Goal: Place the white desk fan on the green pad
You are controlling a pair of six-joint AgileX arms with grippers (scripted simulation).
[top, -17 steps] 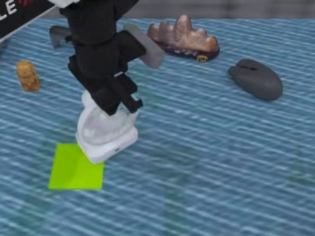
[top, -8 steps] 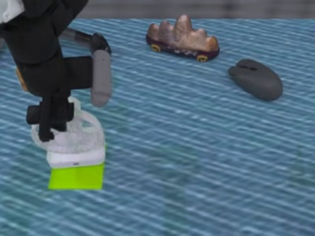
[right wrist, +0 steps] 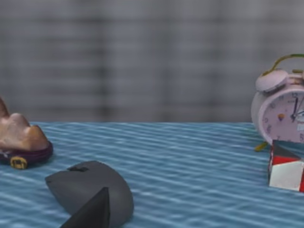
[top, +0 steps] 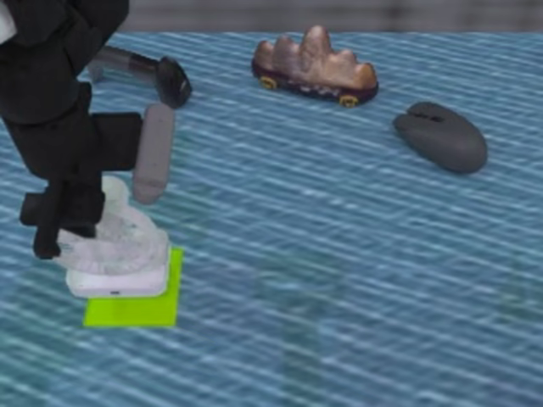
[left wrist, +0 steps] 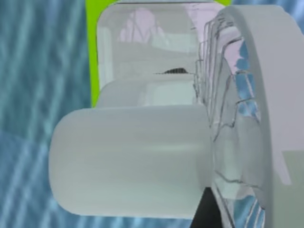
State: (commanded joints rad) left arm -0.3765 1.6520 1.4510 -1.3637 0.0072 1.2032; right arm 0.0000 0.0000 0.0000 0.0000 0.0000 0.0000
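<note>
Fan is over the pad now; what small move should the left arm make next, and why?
Probably nudge toward the table's near-right, then lower. The white desk fan held by the left gripper covers most of the green pad, its base overhanging the pad's left edge.

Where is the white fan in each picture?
Top view: the white desk fan sits low on the left, over the green pad.
Left wrist view: it fills the picture, green pad behind.
Right wrist view: not there.
Shared landmark: the green pad.

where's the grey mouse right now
The grey mouse lies at the table's far right in the top view, just right of the brown toy car, away from the fan.
</note>
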